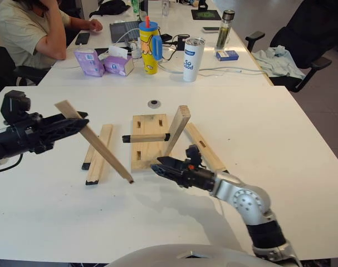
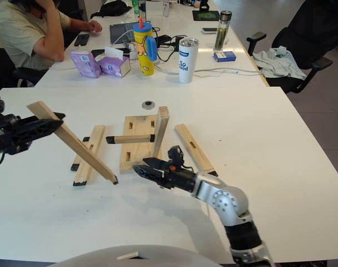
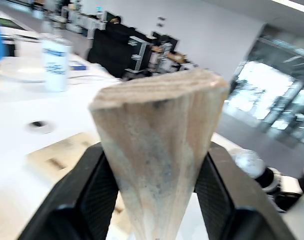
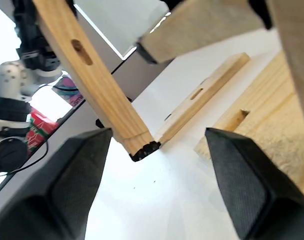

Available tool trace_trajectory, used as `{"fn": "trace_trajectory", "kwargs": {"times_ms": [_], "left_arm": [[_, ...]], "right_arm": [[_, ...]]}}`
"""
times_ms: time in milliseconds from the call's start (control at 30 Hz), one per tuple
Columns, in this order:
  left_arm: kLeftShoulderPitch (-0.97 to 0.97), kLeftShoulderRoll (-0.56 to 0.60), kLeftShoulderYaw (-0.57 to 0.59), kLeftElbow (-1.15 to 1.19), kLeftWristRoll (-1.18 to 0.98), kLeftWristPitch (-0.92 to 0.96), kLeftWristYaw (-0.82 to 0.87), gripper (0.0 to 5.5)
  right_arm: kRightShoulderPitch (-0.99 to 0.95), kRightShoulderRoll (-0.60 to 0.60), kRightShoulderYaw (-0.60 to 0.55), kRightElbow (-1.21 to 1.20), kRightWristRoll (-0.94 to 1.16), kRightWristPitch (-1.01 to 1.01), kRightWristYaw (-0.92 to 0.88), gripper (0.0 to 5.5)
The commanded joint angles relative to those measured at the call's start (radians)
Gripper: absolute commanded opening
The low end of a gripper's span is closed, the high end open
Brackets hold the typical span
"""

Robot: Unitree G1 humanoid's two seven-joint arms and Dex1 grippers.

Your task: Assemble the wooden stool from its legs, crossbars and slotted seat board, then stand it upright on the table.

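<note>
Through the head cameras: lying flat mid-table, the slotted seat board (image 1: 142, 156), with a second leg (image 1: 177, 127) standing tilted at its right edge. Reaching left from that leg above the board, a dark-ended crossbar (image 1: 146, 138). On the left, pinched in the left gripper (image 1: 78, 120), a wooden leg (image 1: 104, 153), slanting down from far left to a dark tip by the board's near-left corner. Cannot tell whether that tip touches the table (image 1: 280, 128) or hangs just above it. Left of the board, two loose pieces (image 1: 100, 151) lying side by side; right of it, one more slotted piece (image 1: 205, 146). Just near of the board's near edge, low over the table, the right gripper (image 1: 160, 166).

Through the left wrist camera: black fingers (image 3: 89, 192) pressed against both sides of the wooden leg's end.

Through the right wrist camera: fingers (image 4: 79, 177) spread wide with nothing between them, facing the wooden leg's dark tip, with a loose piece beyond it and the board's edge alongside.
</note>
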Motion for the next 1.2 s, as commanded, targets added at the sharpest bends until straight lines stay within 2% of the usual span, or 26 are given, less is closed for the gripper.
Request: {"fn": "trace_trajectory", "kwargs": {"times_ms": [33,267,533,733,1033,1200], "left_arm": [[-0.076,0.002,0.009,0.054,0.058,-0.055,-0.025,2.08],[-0.116,-0.11,0.023,-0.016,0.051,-0.075,0.064,2.08],[-0.118,-0.253,-0.009,-0.137,0.057,-0.11,0.167,2.08],[-0.116,-0.298,-0.087,-0.111,0.113,-0.145,0.124,2.08],[-0.123,-0.344,-0.185,-0.018,0.221,-0.228,0.03,2.08],[-0.131,-0.355,-0.2,-0.029,0.239,-0.252,0.031,2.08]], "right_arm": [[-0.061,0.052,-0.009,0.084,-0.077,-0.019,-0.08,3.44],[-0.107,0.023,-0.068,0.143,-0.175,-0.05,-0.121,3.44],[-0.081,-0.048,0.002,0.114,-0.268,-0.061,-0.047,3.44],[-0.046,-0.079,0.069,0.093,-0.313,-0.081,0.013,3.44],[-0.069,-0.068,0.109,0.147,-0.353,-0.115,0.063,3.44],[-0.082,-0.069,0.127,0.189,-0.392,-0.135,0.074,3.44]]}}
